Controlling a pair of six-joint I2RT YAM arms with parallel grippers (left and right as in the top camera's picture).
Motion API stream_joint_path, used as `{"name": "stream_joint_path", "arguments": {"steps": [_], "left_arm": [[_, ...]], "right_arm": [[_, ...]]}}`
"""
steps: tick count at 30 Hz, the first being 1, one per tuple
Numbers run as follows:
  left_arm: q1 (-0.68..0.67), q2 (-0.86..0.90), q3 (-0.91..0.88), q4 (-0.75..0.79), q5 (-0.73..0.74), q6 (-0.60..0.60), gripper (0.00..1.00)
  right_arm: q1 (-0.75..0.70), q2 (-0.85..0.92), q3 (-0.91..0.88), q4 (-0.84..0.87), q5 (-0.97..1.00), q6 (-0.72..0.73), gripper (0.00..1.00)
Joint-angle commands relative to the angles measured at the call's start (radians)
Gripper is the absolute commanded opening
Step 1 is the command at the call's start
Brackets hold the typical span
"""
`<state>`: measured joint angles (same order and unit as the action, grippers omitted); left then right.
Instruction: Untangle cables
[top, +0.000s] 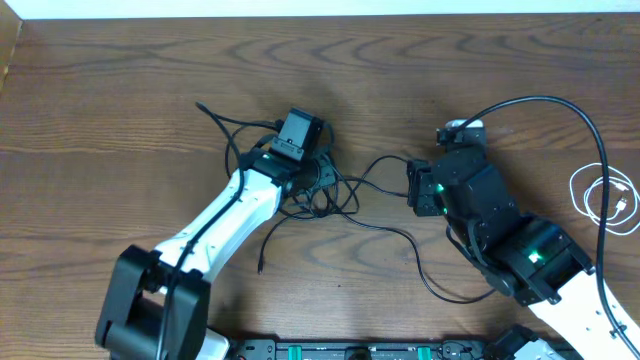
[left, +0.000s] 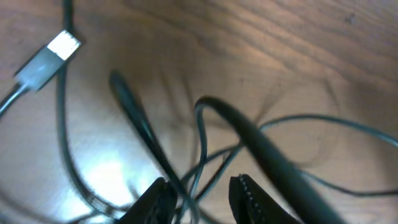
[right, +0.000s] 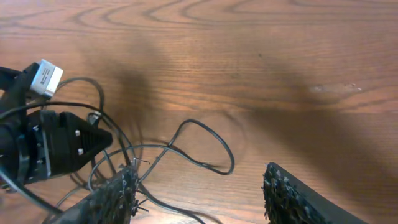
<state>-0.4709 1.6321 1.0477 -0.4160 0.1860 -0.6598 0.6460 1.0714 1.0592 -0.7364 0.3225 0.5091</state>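
Jaws of the left claw (left: 198, 199) are seen slightly parted and released. Thin strands of the black cables (left: 200, 149) run loosely through the gap, and nothing is pinched. Just ahead of the tips, blurred dark cord lengths cross one another on the wood. A silver-tipped plug (left: 62, 45) lies flat further out, toward the upper left of that wrist view.

From overhead, this claw is placed directly over the tangle, near the middle of the worktop (top: 120, 80). Loose ends are thrown out from the knot. One runs up and to the left, one down toward the near edge, and a long strand runs right and then under the right arm. Which strand belongs to which of the two black cords cannot be told.

Fingers of the right claw (right: 202, 198) are spread wide with nothing gripped. A single loop of black cord lies on the wood just ahead of them. This claw is set just right of the tangle, facing it.

Well apart, at the right edge, the white cable (top: 603, 197) is loosely coiled.
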Motion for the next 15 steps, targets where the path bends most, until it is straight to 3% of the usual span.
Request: {"name": "stream_joint_path", "arguments": {"steps": [1,3,4,10,15], "left_arm": [[-0.011,0.062,-0.010,0.044,-0.022,-0.026,0.32],[-0.010,0.085,-0.010,0.052,-0.022,-0.026,0.12],[-0.010,0.090,-0.010,0.051,-0.023,-0.025,0.08],[0.006,0.068,-0.010,0.019,-0.022,0.046,0.08],[0.063,-0.032,-0.010,-0.085,-0.022,0.045,0.07]], "right_arm": [[-0.023,-0.003,0.009,-0.002,0.015,0.014,0.61],[-0.026,-0.003,0.009,-0.005,0.015,0.014,0.62],[-0.026,-0.003,0.009,-0.005,0.015,0.014,0.62],[-0.026,0.003,0.008,-0.023,-0.046,0.014,0.63],[-0.026,0.040,0.008,-0.054,-0.230,0.014,0.63]]}}
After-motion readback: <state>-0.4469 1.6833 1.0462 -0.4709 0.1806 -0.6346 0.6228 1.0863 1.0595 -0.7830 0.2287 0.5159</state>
